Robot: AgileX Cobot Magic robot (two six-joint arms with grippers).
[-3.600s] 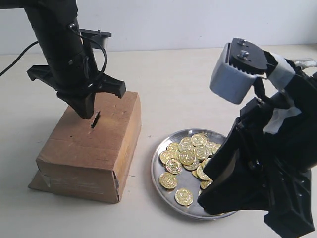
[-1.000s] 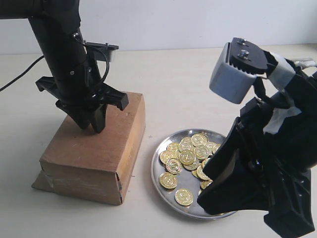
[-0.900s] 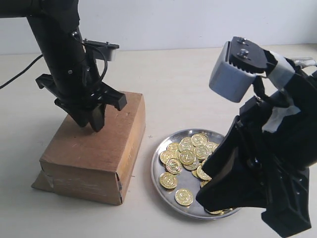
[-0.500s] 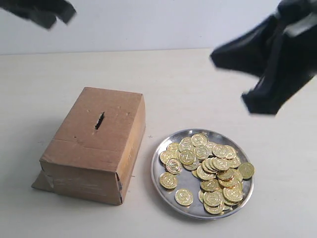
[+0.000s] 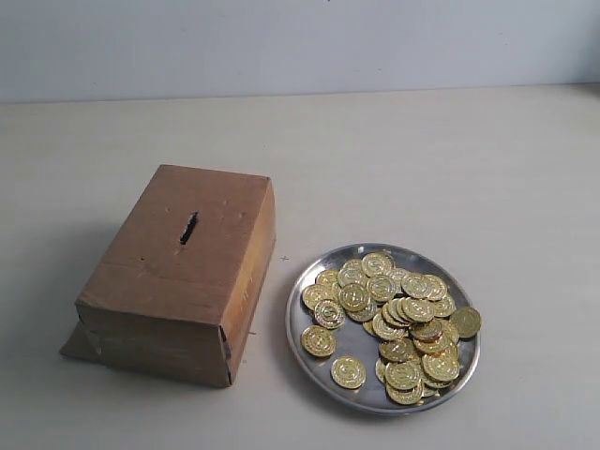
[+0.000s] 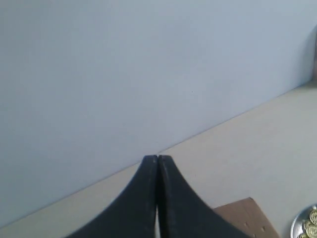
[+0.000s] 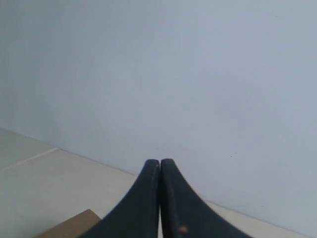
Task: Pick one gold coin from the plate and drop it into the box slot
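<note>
The brown cardboard box [image 5: 178,272] stands at the left of the exterior view, its dark slot [image 5: 188,228] bare on the top face. To its right sits the round silver plate [image 5: 319,370] heaped with several gold coins [image 5: 394,314]. Neither arm appears in the exterior view. My left gripper [image 6: 157,158] is shut with nothing between its fingers, raised and facing the wall; a corner of the box [image 6: 245,218] and the plate's edge [image 6: 302,225] show below it. My right gripper [image 7: 160,162] is likewise shut and empty, with a box corner [image 7: 69,225] low in its view.
The pale tabletop [image 5: 394,169] runs back to a plain light wall [image 5: 300,37]. A flap of cardboard [image 5: 73,345] sticks out under the box's near left corner.
Both arms have lifted up and out of the exterior view; half a second ago their dark tips still showed at the top corners. The box slot and all the coins are now uncovered.
</note>
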